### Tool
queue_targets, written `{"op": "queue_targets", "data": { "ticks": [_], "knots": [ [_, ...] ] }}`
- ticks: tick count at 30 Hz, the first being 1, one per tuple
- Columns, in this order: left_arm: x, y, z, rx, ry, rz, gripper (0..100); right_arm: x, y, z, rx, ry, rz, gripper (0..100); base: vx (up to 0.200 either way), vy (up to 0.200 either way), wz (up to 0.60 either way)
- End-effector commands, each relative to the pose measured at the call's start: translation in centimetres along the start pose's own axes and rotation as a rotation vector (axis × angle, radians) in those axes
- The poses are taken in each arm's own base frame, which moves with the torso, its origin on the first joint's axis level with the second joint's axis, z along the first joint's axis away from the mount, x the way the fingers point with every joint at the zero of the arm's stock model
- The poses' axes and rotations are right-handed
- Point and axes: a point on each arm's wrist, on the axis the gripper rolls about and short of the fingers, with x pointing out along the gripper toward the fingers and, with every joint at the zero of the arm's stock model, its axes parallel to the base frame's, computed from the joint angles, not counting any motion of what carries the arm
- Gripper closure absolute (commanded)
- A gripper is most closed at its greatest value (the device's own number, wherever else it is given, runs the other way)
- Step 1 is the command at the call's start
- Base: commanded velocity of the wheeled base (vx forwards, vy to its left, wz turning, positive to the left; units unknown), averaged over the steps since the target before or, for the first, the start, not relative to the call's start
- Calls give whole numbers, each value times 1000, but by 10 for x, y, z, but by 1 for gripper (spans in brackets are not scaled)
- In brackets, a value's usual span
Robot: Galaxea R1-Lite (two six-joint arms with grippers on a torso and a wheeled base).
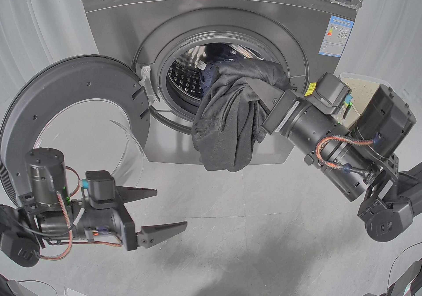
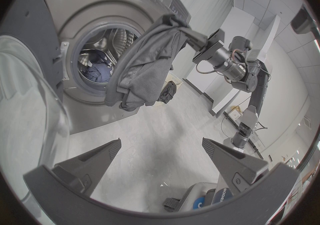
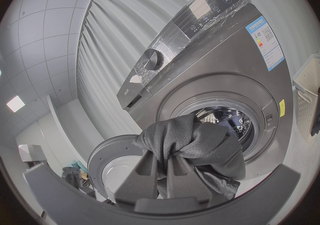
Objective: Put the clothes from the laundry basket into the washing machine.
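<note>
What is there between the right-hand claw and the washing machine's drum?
A dark grey garment, clamped in the right gripper, hangs in front of the drum mouth; the head view shows it.

**Machine ahead, door left, basket right**

The washing machine (image 1: pixel 211 29) stands straight ahead, its door (image 1: pixel 74 103) swung out to the left. A garment (image 1: pixel 228 121) hangs before the drum opening (image 1: pixel 189 77), its top pinched in the right gripper (image 1: pixel 259 87); more clothes (image 2: pixel 98 70) lie inside. The laundry basket (image 1: pixel 358 81) sits right of the machine. The left gripper (image 1: pixel 170 207) hovers low before the door
</note>
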Motion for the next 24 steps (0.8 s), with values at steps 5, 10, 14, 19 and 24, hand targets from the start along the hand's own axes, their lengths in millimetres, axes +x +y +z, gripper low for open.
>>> {"op": "queue_targets", "data": {
  "ticks": [5,10,14,19,24],
  "knots": [
    [52,18,3,-51,33,-22,0,-4,3,4,5,-10,10,100,0,0,0],
    [66,20,2,-46,29,-33,0,-4,5,3,8,-8,15,100,0,0,0],
    [83,26,0,-30,-6,-10,0,-4,6,2,9,-6,19,100,0,0,0],
    [96,31,6,-17,-54,-7,0,-5,8,1,12,-3,25,100,0,0,0],
    [106,29,11,-18,-69,-19,0,-8,9,3,12,-1,28,100,0,0,0]
  ]
}}
